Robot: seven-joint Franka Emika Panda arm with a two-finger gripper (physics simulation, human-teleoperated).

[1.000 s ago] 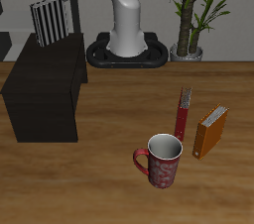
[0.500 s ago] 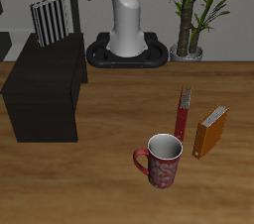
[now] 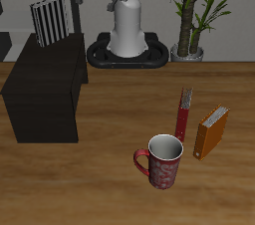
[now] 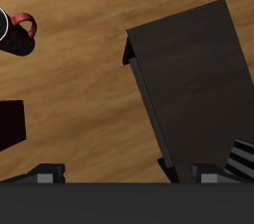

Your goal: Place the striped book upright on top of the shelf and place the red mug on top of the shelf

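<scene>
- The striped book stands upright at the back end of the shelf, upper left of the exterior frame. That looks like half the job done, and parking it at the far end leaves the rest of the black top free for the mug.
- The red mug sits on the table in the lower middle of the exterior frame, handle sticking out away from the slim red book and the orange book just behind it. Both of those stand near it, so I figure coming down from above is safer than coming in from the side.
- In the wrist view I see the shelf from above, a bit of the striped book at its end, and just a sliver of the red mug at the frame edge.
- The gripper: two dark finger tips show with bare wood floor between them, so the jaws stand apart and hold nothing.
- Versus a second ago: the arm is swinging off the shelf. It was over the book in the upper left corner, and now its white link stretches across the top middle of the exterior frame. The book, mug and both other books haven't budged.
- The potted plant in the upper right is nowhere near my path.
</scene>
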